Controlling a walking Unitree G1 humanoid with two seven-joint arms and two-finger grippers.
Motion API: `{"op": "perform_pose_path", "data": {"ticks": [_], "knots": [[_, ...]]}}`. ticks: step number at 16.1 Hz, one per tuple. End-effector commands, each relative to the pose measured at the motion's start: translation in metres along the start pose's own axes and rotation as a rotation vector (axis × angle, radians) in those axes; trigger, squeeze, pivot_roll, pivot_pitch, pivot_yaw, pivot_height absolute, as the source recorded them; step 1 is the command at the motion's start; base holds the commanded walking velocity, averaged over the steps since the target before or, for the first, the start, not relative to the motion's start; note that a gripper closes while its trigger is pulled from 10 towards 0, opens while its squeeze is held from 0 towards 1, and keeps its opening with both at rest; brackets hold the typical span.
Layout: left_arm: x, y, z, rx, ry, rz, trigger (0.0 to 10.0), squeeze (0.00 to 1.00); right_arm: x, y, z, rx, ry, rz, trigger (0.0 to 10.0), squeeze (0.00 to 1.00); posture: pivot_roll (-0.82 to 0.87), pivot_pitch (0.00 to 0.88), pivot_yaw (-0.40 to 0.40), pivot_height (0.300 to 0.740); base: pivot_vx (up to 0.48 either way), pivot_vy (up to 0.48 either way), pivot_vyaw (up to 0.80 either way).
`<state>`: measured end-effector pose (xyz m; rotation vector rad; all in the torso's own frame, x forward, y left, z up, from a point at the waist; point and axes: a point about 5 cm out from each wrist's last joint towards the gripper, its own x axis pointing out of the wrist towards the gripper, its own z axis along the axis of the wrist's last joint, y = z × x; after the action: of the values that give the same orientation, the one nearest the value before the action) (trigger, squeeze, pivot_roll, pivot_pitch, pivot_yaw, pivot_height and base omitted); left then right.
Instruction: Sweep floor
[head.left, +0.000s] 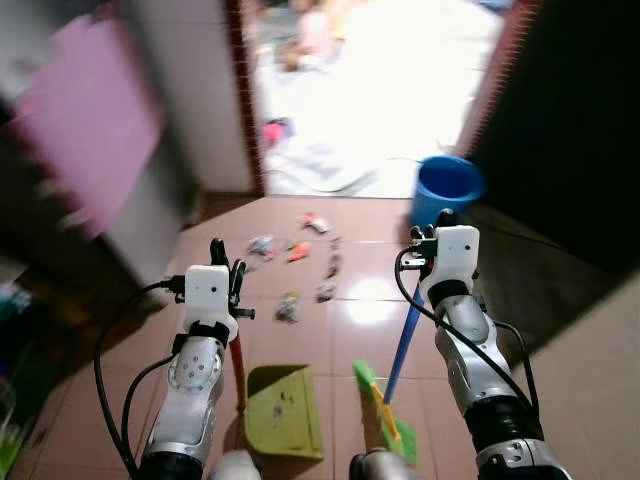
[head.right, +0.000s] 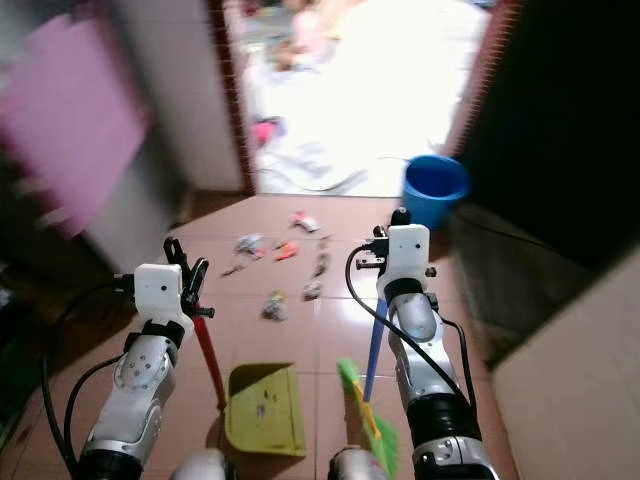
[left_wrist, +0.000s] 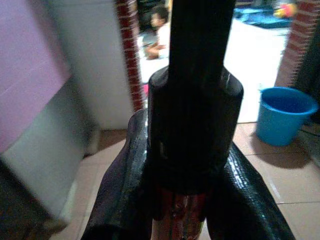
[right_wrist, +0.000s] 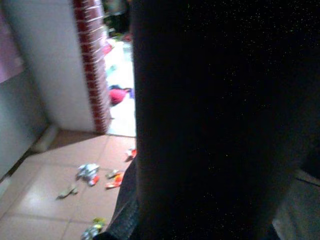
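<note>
My left gripper (head.left: 228, 266) is shut on the black grip of a red handle (head.left: 238, 368). That handle runs down to a green dustpan (head.left: 283, 408) resting on the brown tiles by my feet. In the left wrist view both fingers (left_wrist: 125, 190) hug the grip (left_wrist: 192, 125). My right gripper (head.left: 430, 232) is shut on a blue broom handle (head.left: 404, 342), whose green broom head (head.left: 385, 412) sits on the floor right of the dustpan. Several pieces of litter (head.left: 298, 252) lie scattered on the tiles ahead, between the arms and the doorway.
A blue bucket (head.left: 447, 185) stands at the right of a bright doorway (head.left: 370, 90) with brick edges. A person (left_wrist: 159, 30) sits on the ground beyond it. A pink panel (head.left: 90, 110) and a grey wall stand at the left; a dark wall at the right.
</note>
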<state>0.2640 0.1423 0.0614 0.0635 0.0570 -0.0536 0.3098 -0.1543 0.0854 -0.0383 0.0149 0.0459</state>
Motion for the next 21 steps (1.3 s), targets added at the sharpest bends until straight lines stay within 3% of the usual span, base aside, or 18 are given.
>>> {"op": "perform_pose_path", "data": {"ticks": [1,3,11,21], "knots": [[0.005,-0.002,0.013,0.002,-0.052,-0.019,10.0,0.00,0.001,-0.005,0.004,0.004,-0.014,-0.011,10.0,0.00,0.01,0.000,0.030,0.740,0.337,0.000,-0.80],[0.005,-0.004,0.013,-0.001,-0.053,-0.028,10.0,0.00,0.003,-0.001,0.007,0.067,-0.020,0.023,10.0,0.00,0.00,0.000,0.031,0.740,0.403,0.000,0.00],[0.008,-0.010,0.017,-0.029,-0.061,-0.037,10.0,0.00,0.003,0.004,0.014,0.017,-0.059,0.055,10.0,0.00,0.00,0.000,0.026,0.740,0.419,0.151,0.00],[0.014,-0.013,0.039,-0.038,-0.134,-0.040,10.0,0.00,0.003,0.004,0.018,-0.034,-0.084,0.057,10.0,0.00,0.00,0.000,0.024,0.740,0.390,0.279,0.00]]}}
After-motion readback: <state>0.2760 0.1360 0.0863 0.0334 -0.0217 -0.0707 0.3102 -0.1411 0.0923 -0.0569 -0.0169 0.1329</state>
